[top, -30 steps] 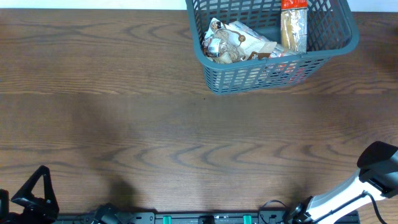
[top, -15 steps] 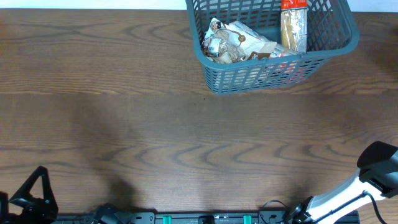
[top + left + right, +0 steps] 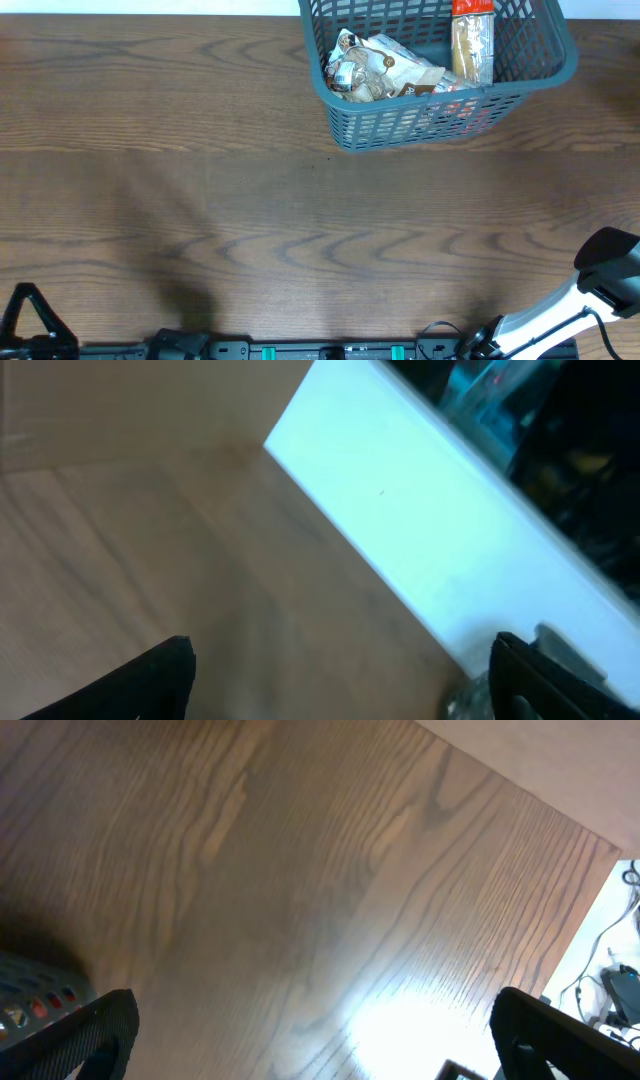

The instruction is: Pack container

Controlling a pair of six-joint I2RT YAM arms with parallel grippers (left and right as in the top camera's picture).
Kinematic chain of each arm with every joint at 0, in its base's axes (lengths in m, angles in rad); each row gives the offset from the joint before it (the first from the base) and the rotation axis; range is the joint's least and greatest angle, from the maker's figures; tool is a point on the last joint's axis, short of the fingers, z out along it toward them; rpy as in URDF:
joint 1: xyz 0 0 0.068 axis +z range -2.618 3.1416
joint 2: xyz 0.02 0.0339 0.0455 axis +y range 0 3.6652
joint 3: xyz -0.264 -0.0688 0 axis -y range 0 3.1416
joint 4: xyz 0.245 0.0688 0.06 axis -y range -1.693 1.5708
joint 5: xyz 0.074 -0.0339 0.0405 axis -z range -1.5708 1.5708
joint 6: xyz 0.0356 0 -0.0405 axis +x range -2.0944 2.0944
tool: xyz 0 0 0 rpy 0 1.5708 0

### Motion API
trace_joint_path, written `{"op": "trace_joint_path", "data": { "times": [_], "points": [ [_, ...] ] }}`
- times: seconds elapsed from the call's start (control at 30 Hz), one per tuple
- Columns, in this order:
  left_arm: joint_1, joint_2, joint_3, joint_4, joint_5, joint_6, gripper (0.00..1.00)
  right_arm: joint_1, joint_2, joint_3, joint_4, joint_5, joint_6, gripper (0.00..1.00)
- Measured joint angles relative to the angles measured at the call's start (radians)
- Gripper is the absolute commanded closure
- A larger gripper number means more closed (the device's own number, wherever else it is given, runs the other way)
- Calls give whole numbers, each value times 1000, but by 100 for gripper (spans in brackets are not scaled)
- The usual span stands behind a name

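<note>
Container (image 3: 420,125): holds at least 2 snack packets (image 3: 385,70).
Left gripper (image 3: 340,680): my fingers apart, empty.
Right gripper (image 3: 320,1040): my fingers apart, empty.
Remaining: no loose item in view; I judge packing complete.

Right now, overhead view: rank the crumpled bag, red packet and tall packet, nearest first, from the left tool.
From the left tool:
1. Crumpled bag, left side of the basket.
2. Red packet, front right, behind the mesh.
3. Tall packet, right side, narrowly farther back.
</note>
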Motion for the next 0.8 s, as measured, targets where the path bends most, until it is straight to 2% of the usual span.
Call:
{"op": "trace_joint_path", "data": {
  "times": [0.13,0.3,0.43,0.63,0.8],
  "points": [
    [37,-101,-179,211,50,96,17,0,0,0,0,0,0,1],
    [68,-190,-410,448,172,308,17,0,0,0,0,0,0,1],
    [71,-235,-561,536,286,476,17,0,0,0,0,0,0,1],
    [71,-278,-734,596,409,618,17,0,0,0,0,0,0,1],
    [72,-342,-870,721,497,732,17,0,0,0,0,0,0,1]
  ]
}}
